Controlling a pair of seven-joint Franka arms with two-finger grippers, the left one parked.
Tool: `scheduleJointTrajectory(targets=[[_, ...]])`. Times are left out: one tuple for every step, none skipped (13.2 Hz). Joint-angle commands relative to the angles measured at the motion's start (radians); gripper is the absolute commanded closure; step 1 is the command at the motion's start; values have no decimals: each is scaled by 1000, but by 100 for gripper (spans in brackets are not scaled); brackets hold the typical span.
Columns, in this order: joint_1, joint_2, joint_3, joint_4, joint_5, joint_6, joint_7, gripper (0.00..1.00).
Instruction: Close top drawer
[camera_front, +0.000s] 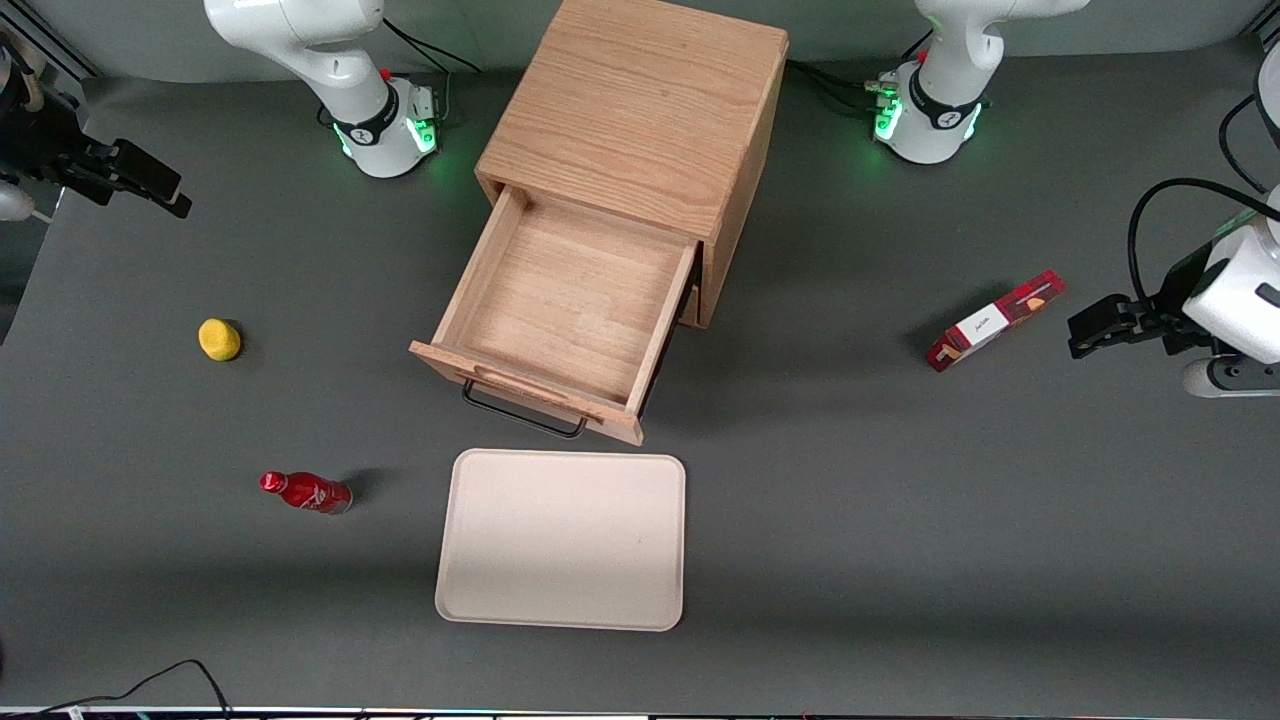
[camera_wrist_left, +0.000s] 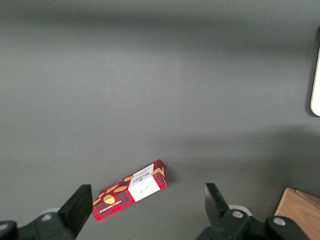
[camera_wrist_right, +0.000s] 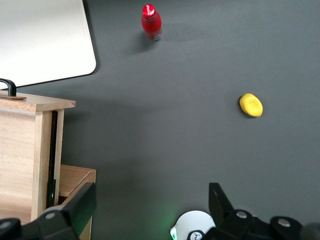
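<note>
The top drawer (camera_front: 570, 300) of the light oak cabinet (camera_front: 635, 100) stands pulled far out, and its box is empty. Its thin black wire pull (camera_front: 522, 415) hangs on the plank front, which faces the front camera. In the right wrist view the drawer's side (camera_wrist_right: 25, 145) and pull (camera_wrist_right: 7, 86) show. My gripper (camera_front: 165, 190) hovers at the working arm's end of the table, well apart from the drawer. It is open and empty (camera_wrist_right: 150, 210), with both black fingers (camera_wrist_right: 82, 205) spread wide.
A beige tray (camera_front: 562, 540) lies just in front of the drawer. A red bottle (camera_front: 306, 491) and a yellow fruit (camera_front: 219, 339) lie toward the working arm's end. A red biscuit box (camera_front: 993, 322) lies toward the parked arm's end.
</note>
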Motion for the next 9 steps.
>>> scheduleJointTrajectory(targets=[[-8,16,1,34,17,-31,-26,0],[-8,22,1,46,12,-43,-24,0],[-10,35,0,67,14,-50,-24,0],[-10,48,0,86,21,-63,-24,0],[-12,53,-3,92,25,-76,-21,0],[-12,50,-2,90,25,-83,-7,0],[-12,47,0,93,22,-99,-4,0],[-13,38,-12,90,22,-111,-26,0],[-13,27,-29,92,15,-111,-52,0]])
